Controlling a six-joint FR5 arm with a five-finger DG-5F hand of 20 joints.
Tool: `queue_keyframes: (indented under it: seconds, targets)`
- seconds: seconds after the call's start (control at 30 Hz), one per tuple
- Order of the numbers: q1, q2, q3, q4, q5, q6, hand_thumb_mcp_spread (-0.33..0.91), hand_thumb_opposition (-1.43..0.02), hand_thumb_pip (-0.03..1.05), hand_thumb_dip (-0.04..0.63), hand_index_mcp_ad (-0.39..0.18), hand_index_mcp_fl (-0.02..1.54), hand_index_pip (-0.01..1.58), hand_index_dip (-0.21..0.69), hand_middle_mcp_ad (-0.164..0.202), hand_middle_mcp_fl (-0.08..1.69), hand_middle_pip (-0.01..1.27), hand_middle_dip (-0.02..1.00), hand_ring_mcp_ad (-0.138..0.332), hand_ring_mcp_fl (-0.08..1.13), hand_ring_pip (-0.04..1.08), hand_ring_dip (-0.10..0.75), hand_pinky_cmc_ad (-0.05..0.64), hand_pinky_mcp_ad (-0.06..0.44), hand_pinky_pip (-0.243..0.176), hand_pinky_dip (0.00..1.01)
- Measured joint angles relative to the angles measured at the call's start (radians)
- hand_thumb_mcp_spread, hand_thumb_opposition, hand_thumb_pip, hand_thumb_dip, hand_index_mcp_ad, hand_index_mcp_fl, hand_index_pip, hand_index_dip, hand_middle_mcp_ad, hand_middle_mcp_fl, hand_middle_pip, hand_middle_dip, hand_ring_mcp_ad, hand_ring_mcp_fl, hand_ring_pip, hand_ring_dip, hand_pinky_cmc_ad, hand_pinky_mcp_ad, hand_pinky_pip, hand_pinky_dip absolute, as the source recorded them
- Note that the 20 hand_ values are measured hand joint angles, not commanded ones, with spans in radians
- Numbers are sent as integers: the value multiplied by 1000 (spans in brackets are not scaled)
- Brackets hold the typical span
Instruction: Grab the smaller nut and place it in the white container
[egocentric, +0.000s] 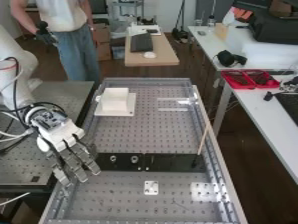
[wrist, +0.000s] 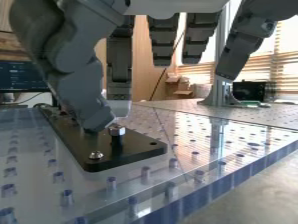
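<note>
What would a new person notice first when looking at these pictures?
Probably the large robot hand, at the left of the high view, beside one end of the black plate. Next, perhaps, the bright white container, which stands out against the grey perforated bench, towards its far end.

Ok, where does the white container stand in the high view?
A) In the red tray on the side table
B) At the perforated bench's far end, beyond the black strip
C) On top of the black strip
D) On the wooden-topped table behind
B: the white container stands toward the far end of the perforated bench, farther from the camera than the black strip.
</note>
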Motion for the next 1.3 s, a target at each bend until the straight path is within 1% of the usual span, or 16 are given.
queue_keyframes:
  seconds: [0.03, 0.07, 0.2, 0.37, 0.4, 0.47, 0.53, 0.73, 0.8, 0.9, 1.07, 1.17, 1.3]
  targets:
    - [-2, -2, 1, 1, -1, -1, 377, -792, 799, 220, -175, 14, 1562, 77, 80, 3, 119, 234, 113, 0, 98, 117, 353, 264, -105, 555]
    - [-4, -4, 2, 3, -3, -2, 377, -789, 799, 220, -175, 14, 1562, 77, 75, 3, 119, 234, 113, 0, 98, 117, 353, 255, -108, 555]
    - [-11, -9, 6, 2, -8, -12, 377, -789, 799, 220, -175, 14, 1562, 77, 79, 3, 119, 234, 113, 0, 98, 117, 353, 244, -108, 555]
    - [-26, -19, 17, -18, -19, -5, 377, -789, 799, 220, -175, 14, 1562, 77, 75, 3, 119, 234, 113, 0, 98, 117, 353, 244, -108, 555]
    - [-27, -20, 18, -19, -20, -5, 379, -789, 799, 220, -175, 14, 1562, 77, 80, 3, 119, 234, 113, 0, 101, 117, 353, 241, -105, 557]
    - [-30, -22, 19, -19, -22, -4, 389, -789, 799, 220, -175, 14, 1562, 77, 75, 3, 119, 234, 115, 0, 98, 117, 353, 229, -105, 553]
    - [-33, -24, 19, -21, -26, -7, 389, -789, 799, 220, -176, 14, 1562, 77, 80, 3, 119, 234, 115, 0, 98, 117, 353, 230, -105, 557]
    - [-33, -30, 22, -25, -32, -8, 389, -789, 799, 220, -176, 14, 1562, 77, 75, 3, 119, 234, 115, 0, 101, 117, 353, 230, -108, 557]
    - [-34, -32, 23, -30, -33, -8, 386, -789, 799, 220, -176, 14, 1562, 77, 75, 3, 119, 234, 115, 0, 98, 117, 353, 213, -105, 557]
    - [-34, -34, 25, -33, -34, -12, 400, -789, 799, 220, -176, 14, 1562, 77, 79, 3, 119, 234, 124, 0, 101, 117, 353, 213, -108, 557]
    - [-36, -34, 27, -29, -36, -16, 396, -789, 799, 220, -180, 14, 1562, 75, 77, 3, 119, 234, 124, 0, 98, 117, 354, 215, -108, 557]
    - [-37, -35, 29, -28, -37, -24, 396, -791, 782, 220, -176, 14, 1559, 75, 75, 3, 119, 234, 126, 0, 98, 117, 353, 215, -105, 557]
    - [-37, -35, 30, -29, -37, -22, 396, -791, 780, 223, -178, 17, 1559, 73, 75, 3, 119, 234, 126, 0, 98, 117, 353, 213, -108, 557]
